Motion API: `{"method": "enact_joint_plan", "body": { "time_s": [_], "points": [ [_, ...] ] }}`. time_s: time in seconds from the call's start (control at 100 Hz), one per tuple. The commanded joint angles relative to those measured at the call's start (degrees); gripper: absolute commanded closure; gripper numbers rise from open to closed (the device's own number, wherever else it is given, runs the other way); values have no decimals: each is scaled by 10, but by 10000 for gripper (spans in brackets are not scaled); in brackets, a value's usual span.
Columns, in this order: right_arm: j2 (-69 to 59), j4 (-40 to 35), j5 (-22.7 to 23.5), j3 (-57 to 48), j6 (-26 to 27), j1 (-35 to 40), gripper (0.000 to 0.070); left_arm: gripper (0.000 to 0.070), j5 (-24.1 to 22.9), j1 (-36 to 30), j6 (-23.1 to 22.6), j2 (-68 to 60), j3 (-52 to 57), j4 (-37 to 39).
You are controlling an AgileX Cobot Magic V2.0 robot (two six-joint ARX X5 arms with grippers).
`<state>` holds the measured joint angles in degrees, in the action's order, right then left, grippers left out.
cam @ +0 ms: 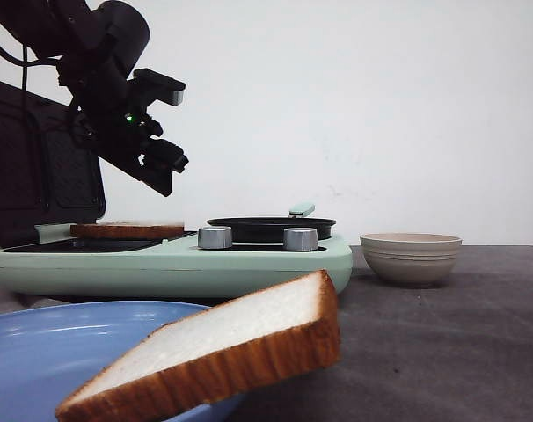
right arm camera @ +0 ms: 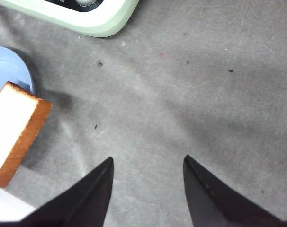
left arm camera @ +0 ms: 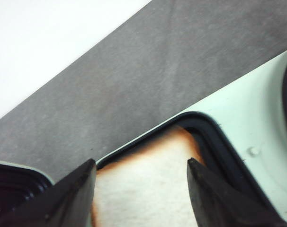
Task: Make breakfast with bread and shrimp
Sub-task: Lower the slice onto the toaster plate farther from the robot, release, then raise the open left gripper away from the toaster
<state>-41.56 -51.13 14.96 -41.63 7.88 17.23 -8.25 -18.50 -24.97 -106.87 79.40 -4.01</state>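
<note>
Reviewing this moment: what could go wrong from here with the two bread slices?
1. The white bread slice with golden crust overhangs the rim of the blue plate, tilted; a nudge might tip it onto the grey table mat.
2. The toasted bread slice on the mint-green breakfast maker's dark griddle already looks browned at its edges; it may scorch if left.

white bread (cam: 240, 338) golden-crusted, blue plate (cam: 38, 352), mint-green cooker (cam: 170, 264)
</note>
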Motion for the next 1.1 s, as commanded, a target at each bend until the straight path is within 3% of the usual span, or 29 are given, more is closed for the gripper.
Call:
{"method": "enact_joint_plan", "body": {
  "time_s": [0.0,0.26,0.5,0.7,0.79,1.09],
  "points": [
    [-3,5,0,-9,3,3,416,375,10,-5,27,-11,12,9],
    [-3,5,0,-9,3,3,416,375,14,-17,85,-3,21,-6],
    [-3,5,0,-9,3,3,416,375,24,-19,110,53,27,-54],
    [-3,5,1,-9,5,3,416,375,82,-9,169,133,27,-94],
    [-3,2,1,-9,7,3,416,377,87,-4,188,170,27,-113],
    [-3,1,2,-9,20,3,416,388,87,3,195,286,27,-216]
  ]
}}
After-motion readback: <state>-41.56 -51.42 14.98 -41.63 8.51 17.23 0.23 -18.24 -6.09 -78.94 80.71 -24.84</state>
